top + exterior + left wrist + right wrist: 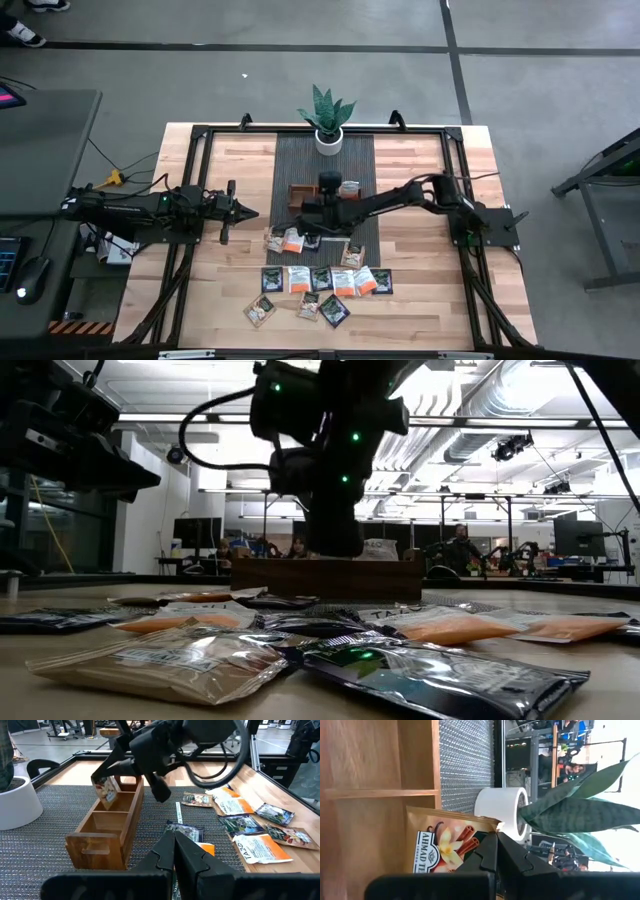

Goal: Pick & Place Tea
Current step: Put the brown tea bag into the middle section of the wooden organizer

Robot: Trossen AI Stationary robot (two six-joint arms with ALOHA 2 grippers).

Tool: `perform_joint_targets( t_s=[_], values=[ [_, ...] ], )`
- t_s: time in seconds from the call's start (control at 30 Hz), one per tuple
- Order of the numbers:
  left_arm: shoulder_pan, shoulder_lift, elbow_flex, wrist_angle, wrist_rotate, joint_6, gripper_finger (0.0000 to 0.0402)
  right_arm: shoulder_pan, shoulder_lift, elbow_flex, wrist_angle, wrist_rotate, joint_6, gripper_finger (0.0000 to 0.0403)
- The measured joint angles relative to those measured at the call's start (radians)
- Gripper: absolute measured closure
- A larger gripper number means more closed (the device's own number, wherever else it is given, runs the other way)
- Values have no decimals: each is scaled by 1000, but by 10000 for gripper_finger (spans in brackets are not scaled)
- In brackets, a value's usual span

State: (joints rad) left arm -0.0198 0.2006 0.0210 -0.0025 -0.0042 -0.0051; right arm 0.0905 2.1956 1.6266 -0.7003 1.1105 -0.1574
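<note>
My right gripper [101,776] reaches in over the brown wooden tray [102,832] on the dark mat and is shut on a pale tea packet [442,842] printed with a flower and cinnamon sticks. The packet hangs over the tray's compartments [106,791]. Several more tea packets [320,283] lie flat on the table's near half, some dark, some orange and white [260,849]. My left gripper [175,854] is shut and empty, and waits at the table's left side [238,212], pointing at the tray. My right gripper pinches the packet between its two fingers at one upper corner [489,827]. The fingers slant down from the table's near side. The packet hangs tilted below them over the tray; whether its lower edge [108,802] touches the wood I cannot tell.
A potted green plant in a white pot [328,135] stands on the mat just beyond the tray [502,812]. A black frame [200,135] runs around the table's edges. People and desks show in the room behind.
</note>
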Motion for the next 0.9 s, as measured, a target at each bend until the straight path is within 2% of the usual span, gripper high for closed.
perform_joint_targets(
  t_s=[0.4,0.73,0.9],
  values=[
    [0,0,0,0,0,0,401,-19,0,-85,93,-22,-13,402],
    [0,0,0,0,0,0,401,-18,0,-88,169,-24,-137,396],
    [0,0,0,0,0,0,401,-18,0,-88,169,-40,-146,384]
  ],
)
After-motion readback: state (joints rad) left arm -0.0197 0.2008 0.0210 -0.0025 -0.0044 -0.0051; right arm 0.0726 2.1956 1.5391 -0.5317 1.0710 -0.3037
